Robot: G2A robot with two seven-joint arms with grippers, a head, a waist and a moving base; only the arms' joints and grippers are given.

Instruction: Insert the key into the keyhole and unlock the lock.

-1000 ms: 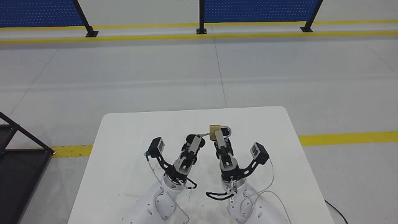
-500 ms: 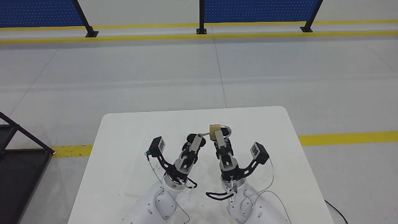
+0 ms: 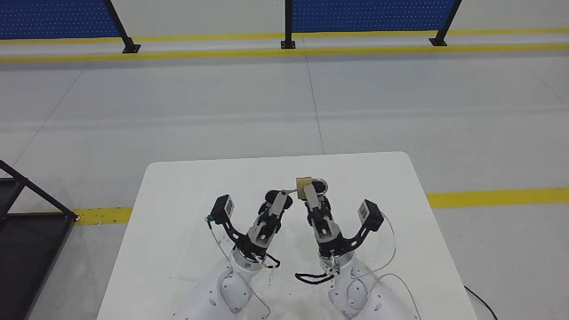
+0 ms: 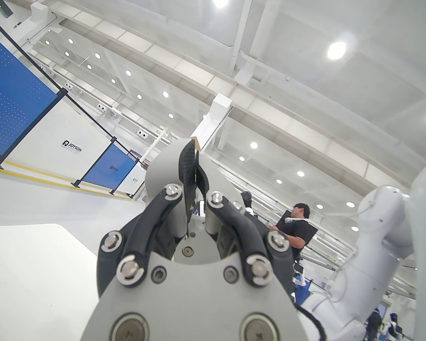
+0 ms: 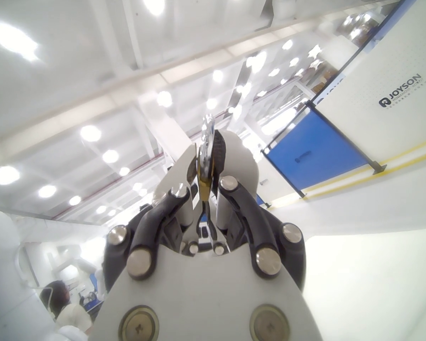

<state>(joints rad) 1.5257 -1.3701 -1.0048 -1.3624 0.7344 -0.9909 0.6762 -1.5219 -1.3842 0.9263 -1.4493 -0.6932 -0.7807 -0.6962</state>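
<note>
- The white desk (image 3: 178,231) carries both arms, which rise from its near edge and lean toward the far edge; the two grippers stand side by side over the middle of the desk, closer to the far edge than to the near one
- The right gripper (image 3: 311,200) (image 5: 207,154) has its fingers clenched on the lock; in the right wrist view the pads press on both flat faces and the lock is seen edge-on between them
- The left gripper (image 3: 283,197) (image 4: 194,156) sits just beside the right one, on the side of the desk's left edge; its fingers are pressed together, pinching the key at their very tips
- The lock (image 3: 305,184) (image 5: 204,175) is a brass block with a silver shackle; it is held up off the desk, about midway between the left and right edges
- The key (image 3: 292,190) (image 4: 196,142) shows as a small tan sliver past the left fingertips; in the top view it reaches the lock's side; whether it sits in the keyhole I cannot tell
</note>
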